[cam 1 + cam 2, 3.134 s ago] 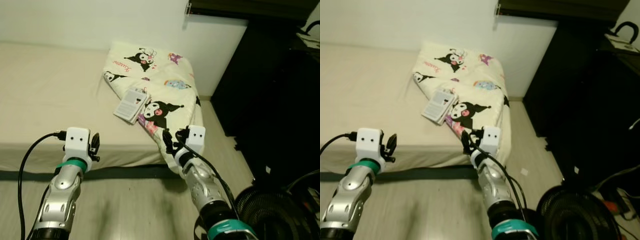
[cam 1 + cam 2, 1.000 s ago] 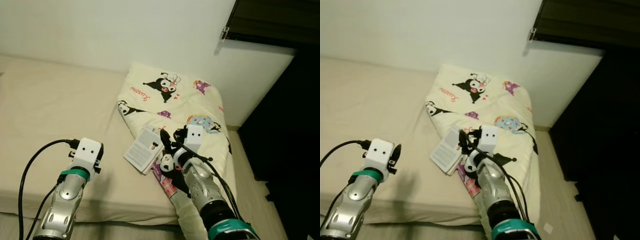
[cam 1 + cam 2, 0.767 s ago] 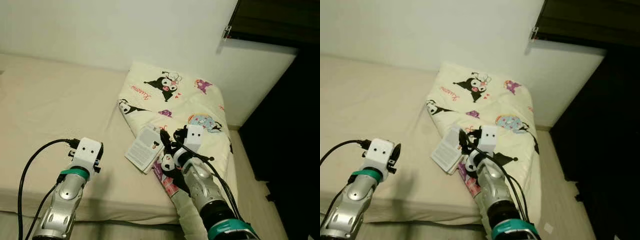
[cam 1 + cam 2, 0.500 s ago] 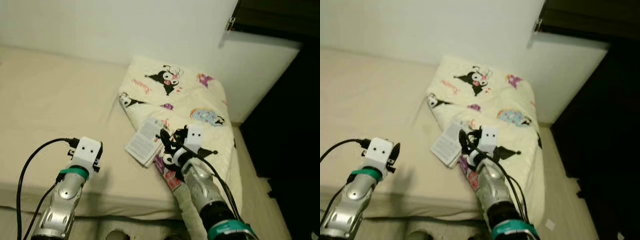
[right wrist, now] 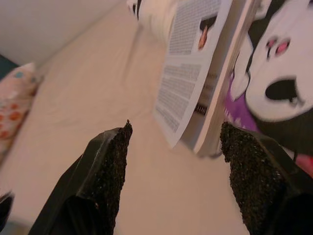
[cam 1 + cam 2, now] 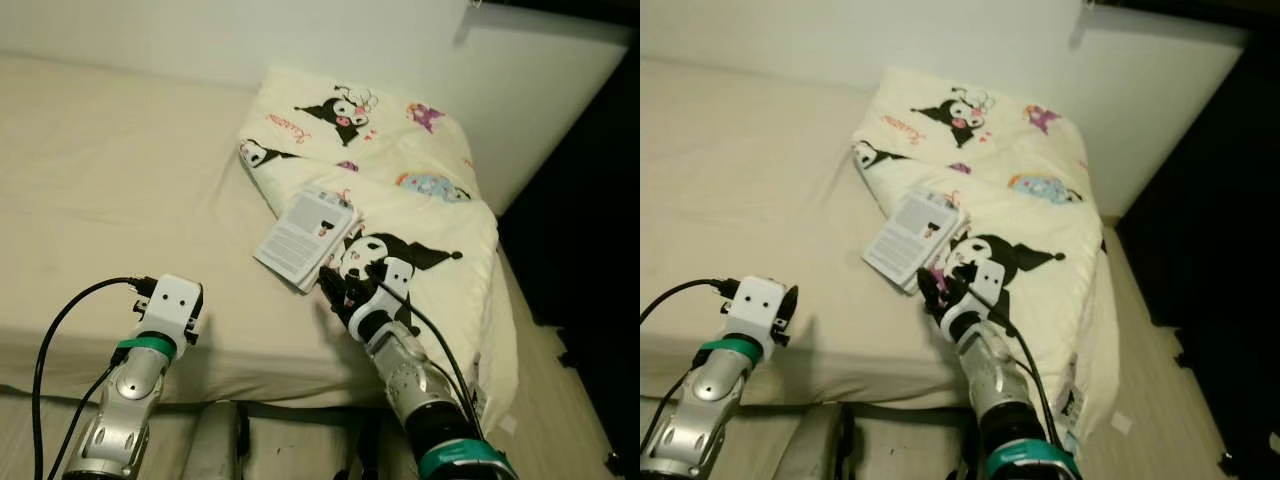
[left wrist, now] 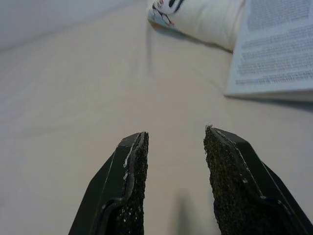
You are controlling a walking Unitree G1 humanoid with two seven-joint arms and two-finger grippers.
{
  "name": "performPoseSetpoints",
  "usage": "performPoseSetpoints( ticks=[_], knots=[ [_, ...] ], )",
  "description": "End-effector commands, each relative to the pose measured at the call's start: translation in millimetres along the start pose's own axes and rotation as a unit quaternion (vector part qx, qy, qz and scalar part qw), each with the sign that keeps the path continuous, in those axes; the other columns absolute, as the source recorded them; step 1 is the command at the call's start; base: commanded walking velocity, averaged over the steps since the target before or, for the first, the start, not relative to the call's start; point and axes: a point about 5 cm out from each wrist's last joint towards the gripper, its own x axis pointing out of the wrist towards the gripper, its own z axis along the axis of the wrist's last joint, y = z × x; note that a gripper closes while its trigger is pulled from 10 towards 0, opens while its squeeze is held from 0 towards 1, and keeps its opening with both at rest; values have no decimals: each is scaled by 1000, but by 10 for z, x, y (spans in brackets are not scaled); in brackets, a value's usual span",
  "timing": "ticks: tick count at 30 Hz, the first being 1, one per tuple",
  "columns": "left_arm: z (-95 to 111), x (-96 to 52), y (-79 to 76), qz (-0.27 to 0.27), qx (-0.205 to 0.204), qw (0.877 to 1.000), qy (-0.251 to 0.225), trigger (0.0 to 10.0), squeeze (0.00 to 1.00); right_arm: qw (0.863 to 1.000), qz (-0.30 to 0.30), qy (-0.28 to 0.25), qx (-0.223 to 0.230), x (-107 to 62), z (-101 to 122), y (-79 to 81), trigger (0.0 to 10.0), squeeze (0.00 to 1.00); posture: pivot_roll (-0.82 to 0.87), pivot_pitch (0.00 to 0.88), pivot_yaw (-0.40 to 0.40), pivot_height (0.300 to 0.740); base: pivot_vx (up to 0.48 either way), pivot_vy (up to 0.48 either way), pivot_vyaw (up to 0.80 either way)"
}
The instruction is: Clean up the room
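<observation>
A paperback book (image 6: 305,236) lies open-faced on the beige bed (image 6: 120,190), its far edge resting on a cream cartoon-print blanket (image 6: 420,190). My right gripper (image 6: 338,291) hovers just short of the book's near corner, fingers open. In the right wrist view the book (image 5: 195,68) lies ahead, between and just beyond the open fingers (image 5: 110,161), with nothing held. My left gripper (image 7: 175,134) is open low over bare mattress, to the left of the book (image 7: 279,49).
The blanket hangs over the bed's right end toward the floor (image 6: 545,380). Dark furniture (image 6: 600,190) stands to the right. A white wall (image 6: 300,30) backs the bed. A patterned pillow (image 5: 14,88) lies further along the mattress.
The camera has tilted down and come closer to the bed. My right gripper has drawn back from beside the book's right edge to just short of its near corner. The left gripper has moved lower and further over the bed.
</observation>
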Motion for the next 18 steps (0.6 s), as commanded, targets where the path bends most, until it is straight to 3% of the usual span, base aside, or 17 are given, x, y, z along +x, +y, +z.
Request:
performPoseSetpoints(
  ticks=[1, 7, 9, 10, 12, 14, 17, 18],
  knots=[
    [17, -1, 34, 10, 0, 1000, 0, 10000, 0, 998, 23, 18, 48, 36, -192, 166, 10000, 0, 220, 99, -67, 595, 0, 0, 0],
    [102, 18, 303, 59, 0, 998, -10, 10000, 0, 992, 30, 50, 107, 76, -325, 206, 10000, 0, 237, 162, -79, 595, 0, 0, 0],
    [157, 5, 486, 85, 7, 996, -16, 10000, 0, 988, 34, 62, 136, 101, -396, 254, 10000, 0, 251, 183, -79, 595, 0, 0, 0],
    [157, 5, 486, 85, 7, 996, -16, 10000, 0, 988, 34, 62, 136, 101, -396, 254, 10000, 0, 251, 183, -79, 595, 0, 0, 0],
    [258, -20, 699, 110, 20, 993, -30, 10000, 0, 986, 55, 68, 144, 142, -444, 373, 10000, 0, 279, 217, -75, 595, 0, 0, 0],
    [258, -20, 699, 110, 20, 993, -30, 10000, 0, 986, 55, 68, 144, 142, -444, 373, 10000, 0, 279, 217, -75, 595, 0, 0, 0],
    [547, -80, 1080, 156, 41, 985, -66, 10000, 0, 981, 85, 77, 158, 209, -494, 583, 10000, 0, 347, 259, -70, 595, 0, 0, 0],
    [547, -80, 1080, 156, 41, 985, -66, 10000, 0, 981, 85, 77, 158, 209, -494, 583, 10000, 0, 347, 259, -70, 595, 0, 0, 0]
  ],
)
